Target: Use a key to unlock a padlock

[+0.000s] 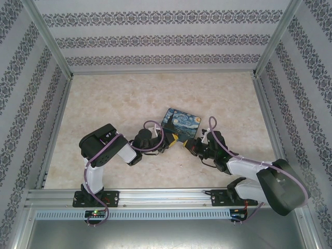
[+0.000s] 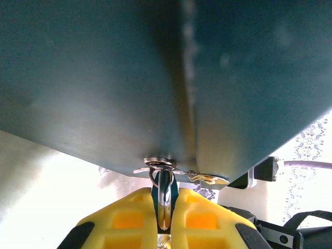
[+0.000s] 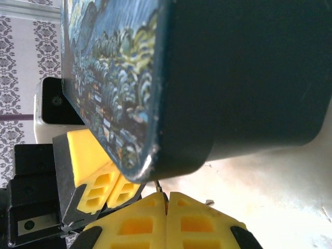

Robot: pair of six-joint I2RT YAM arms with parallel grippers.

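**Surroundings.** A box (image 1: pixel 181 123) with a swirling night-sky print on its lid lies askew on the marbled table (image 1: pixel 129 98). Both arms reach to its near side, and the left gripper (image 1: pixel 170 141) and right gripper (image 1: pixel 188 145) sit just beside each other. In both wrist views the box's dark wall hangs close over the fingers and blocks what lies beyond. A silvery hasp (image 2: pixel 158 165) juts from the wall's lower edge. A small brassy piece (image 2: pixel 207 179) lies just right of the hasp; I cannot tell what it is.

**Padlock** (image 2: pixel 164 189). It sits directly under the hasp, clamped between the left gripper's yellow fingers. A bright silvery shackle and narrow strips of teal body show in the seam between them.

**Key** (image 3: pixel 157 185). It is seen as a thin dark sliver rising from the right gripper's jaws, which are pressed together on it. Its tip is at the box's lower corner. I cannot tell whether it touches the padlock.
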